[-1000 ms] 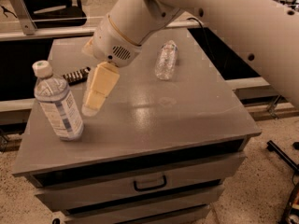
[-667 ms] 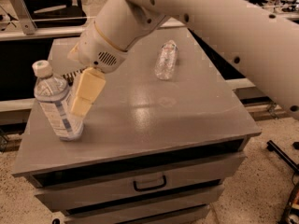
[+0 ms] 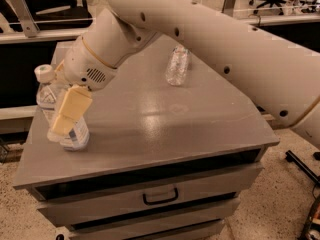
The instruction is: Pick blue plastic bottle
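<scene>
1. Now drawn in against the blue plastic bottle (image 3: 76, 136), the gripper (image 3: 66, 118) has swept across the grey cabinet surface (image 3: 165, 124) from mid-top and overlaps the bottle's near side.
2. The bottle stands upright near the surface's front corner, its white cap (image 3: 44, 73) showing beside the wrist.
3. The jaws are still spread wide, not closed on it.
4. A smaller ridged clear bottle (image 3: 177, 66) lies well apart toward the back.
5. The approach looks all but finished, with the squeeze and lift apparently still to come.
</scene>
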